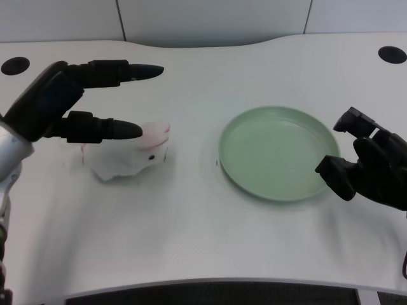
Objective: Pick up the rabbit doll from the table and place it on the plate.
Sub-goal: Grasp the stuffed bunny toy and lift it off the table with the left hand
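A white rabbit doll (130, 155) with pink ears lies on the white table, left of centre. My left hand (70, 101) hovers over its left side with fingers stretched out and apart; one finger reaches across the doll's back, partly hiding it, and the upper fingers point right above it. Nothing is held in that hand. A pale green plate (245, 130) sits empty to the right of the doll.
My right hand (372, 165) hovers at the right edge, well above the table near the plate's rim. Two black round holes (15, 65) (392, 54) mark the table's far corners. The table's front edge (210, 284) runs along the bottom.
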You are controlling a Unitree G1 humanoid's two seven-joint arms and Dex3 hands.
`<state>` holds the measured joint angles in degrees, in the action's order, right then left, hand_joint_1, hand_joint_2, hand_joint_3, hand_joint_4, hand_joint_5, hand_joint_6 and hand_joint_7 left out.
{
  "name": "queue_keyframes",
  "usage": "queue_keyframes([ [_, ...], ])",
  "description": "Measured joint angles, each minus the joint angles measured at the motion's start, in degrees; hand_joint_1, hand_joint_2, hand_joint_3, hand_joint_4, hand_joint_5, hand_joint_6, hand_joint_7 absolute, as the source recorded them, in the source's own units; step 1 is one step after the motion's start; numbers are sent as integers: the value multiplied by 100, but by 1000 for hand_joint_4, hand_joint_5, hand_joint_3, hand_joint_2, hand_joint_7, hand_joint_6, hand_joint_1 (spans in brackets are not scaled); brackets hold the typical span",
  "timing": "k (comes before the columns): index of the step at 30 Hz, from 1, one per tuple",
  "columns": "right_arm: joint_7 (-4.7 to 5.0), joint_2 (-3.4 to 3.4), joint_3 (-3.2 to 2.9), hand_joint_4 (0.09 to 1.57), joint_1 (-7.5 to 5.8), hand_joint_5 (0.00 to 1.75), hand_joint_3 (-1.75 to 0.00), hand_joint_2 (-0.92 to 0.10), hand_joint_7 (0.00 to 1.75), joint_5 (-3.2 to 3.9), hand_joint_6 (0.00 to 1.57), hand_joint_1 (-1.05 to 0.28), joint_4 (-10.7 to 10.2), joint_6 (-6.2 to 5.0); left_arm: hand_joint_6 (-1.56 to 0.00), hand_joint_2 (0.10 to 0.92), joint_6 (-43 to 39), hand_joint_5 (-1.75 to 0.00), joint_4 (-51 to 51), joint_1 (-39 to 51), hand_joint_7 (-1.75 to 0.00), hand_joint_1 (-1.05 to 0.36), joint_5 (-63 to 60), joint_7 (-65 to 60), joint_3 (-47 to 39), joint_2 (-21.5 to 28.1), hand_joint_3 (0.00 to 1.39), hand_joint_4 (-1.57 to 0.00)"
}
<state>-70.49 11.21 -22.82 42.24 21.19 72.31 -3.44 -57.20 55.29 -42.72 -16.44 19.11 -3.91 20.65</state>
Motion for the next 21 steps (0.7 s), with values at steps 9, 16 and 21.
queue_keyframes([
  [9,21,-12,25,1024,0,1746,-39,-920,1746,-1,767,-567,-4,-7,-328,845,1605,0,1804,-1016,0,-890,-1775,-2432,1581,-149,8,-263],
  [16,19,-16,41,1023,0,1746,-47,-920,1746,2,760,-571,-10,-33,-296,854,2436,-17,2105,-1203,-1,-913,-2057,-2587,2186,-310,3,-251],
  [21,19,-16,41,1022,0,1746,-45,-921,1746,2,765,-572,-14,-64,-296,854,2529,-14,2138,-1203,-1,-911,-2094,-2625,2345,-329,1,-256],
])
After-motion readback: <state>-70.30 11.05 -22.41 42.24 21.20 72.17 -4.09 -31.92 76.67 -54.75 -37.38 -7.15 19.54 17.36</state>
